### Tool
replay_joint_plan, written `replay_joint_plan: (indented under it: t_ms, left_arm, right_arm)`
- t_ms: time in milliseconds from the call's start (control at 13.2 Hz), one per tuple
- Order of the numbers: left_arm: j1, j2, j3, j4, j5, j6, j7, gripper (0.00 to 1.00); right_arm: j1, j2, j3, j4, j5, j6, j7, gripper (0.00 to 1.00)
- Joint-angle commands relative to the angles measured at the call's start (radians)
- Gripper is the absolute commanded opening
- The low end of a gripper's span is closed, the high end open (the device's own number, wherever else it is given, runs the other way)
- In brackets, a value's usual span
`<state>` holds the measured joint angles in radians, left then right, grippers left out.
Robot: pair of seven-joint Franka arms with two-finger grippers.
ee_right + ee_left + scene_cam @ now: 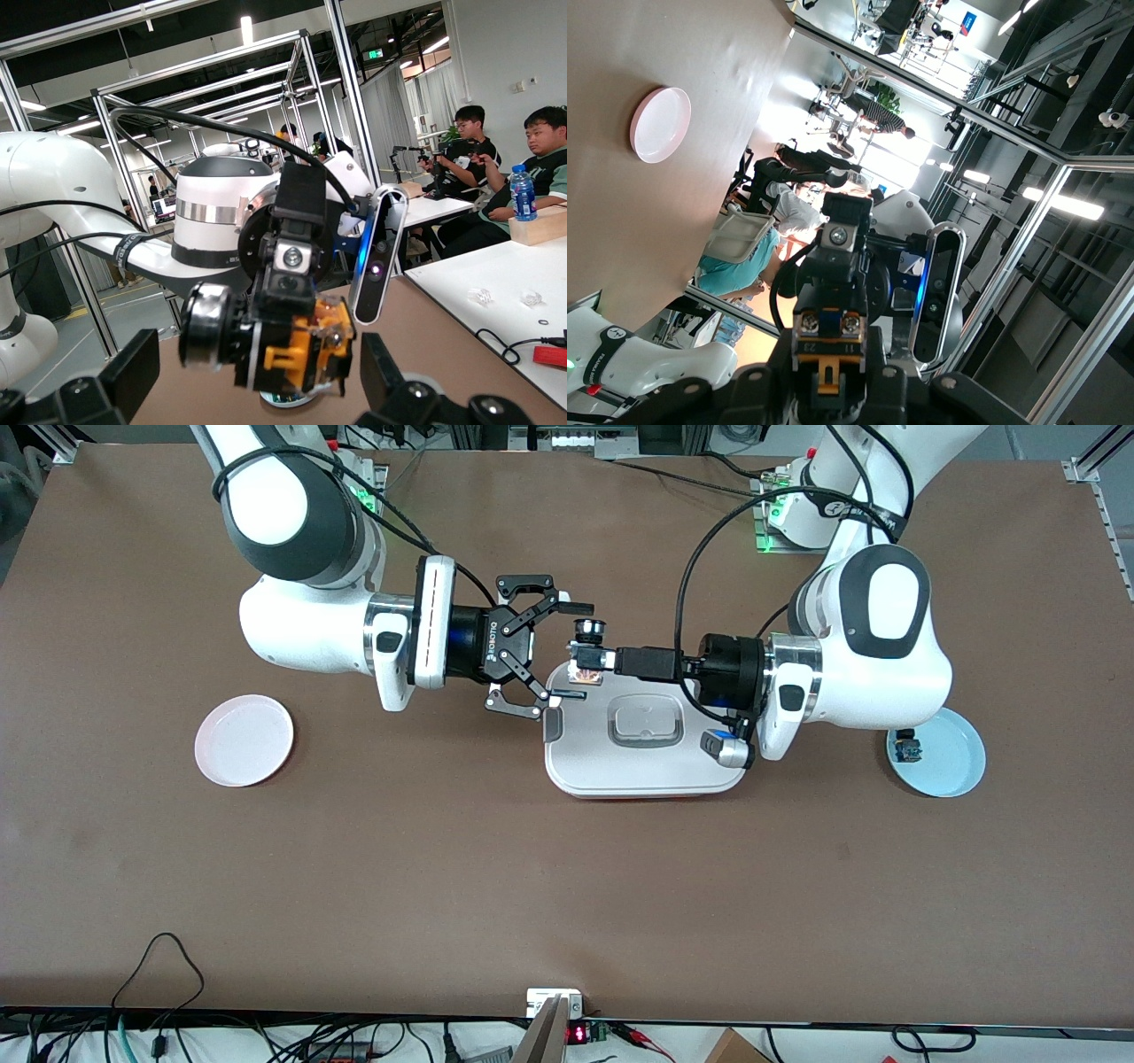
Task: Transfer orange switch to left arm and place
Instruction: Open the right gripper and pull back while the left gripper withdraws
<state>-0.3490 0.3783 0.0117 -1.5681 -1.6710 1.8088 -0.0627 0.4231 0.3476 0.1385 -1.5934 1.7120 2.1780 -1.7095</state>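
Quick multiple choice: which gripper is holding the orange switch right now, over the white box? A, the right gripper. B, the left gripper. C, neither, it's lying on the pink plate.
B: the left gripper is shut on the orange switch over the corner of the box, while the right gripper stands open just beside it.

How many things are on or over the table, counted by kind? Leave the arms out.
Round plates: 2, one pink, one light blue
White box: 1
Orange switch, held by the left gripper: 1
Small part on the blue plate: 1
Total: 5
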Motion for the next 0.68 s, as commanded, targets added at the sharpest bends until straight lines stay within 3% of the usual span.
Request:
replay_joint_plan:
  t_ms: [0,151,377,604]
  left_arm:
    - [0.028,-0.010,-0.001,-0.020,-0.004,-0.051,-0.006,0.00]
    - [0.056,-0.010,0.001,-0.021,-0.003,-0.092,-0.011,0.00]
    - [0.137,-0.012,0.001,-0.013,0.179,-0.192,-0.006,0.00]
    - [0.243,-0.016,0.004,-0.009,0.377,-0.346,-0.009,0.00]
  right_arm:
    - [-0.003,-0.019,-0.002,-0.030,0.021,0.003,-0.019,1.00]
    - [-0.021,-0.028,-0.005,-0.040,0.020,-0.004,-0.024,1.00]
    - [-0.073,-0.062,-0.013,-0.101,0.011,-0.093,-0.027,1.00]
    - [-0.083,-0.084,-0.103,-0.146,-0.032,-0.237,-0.022,1.00]
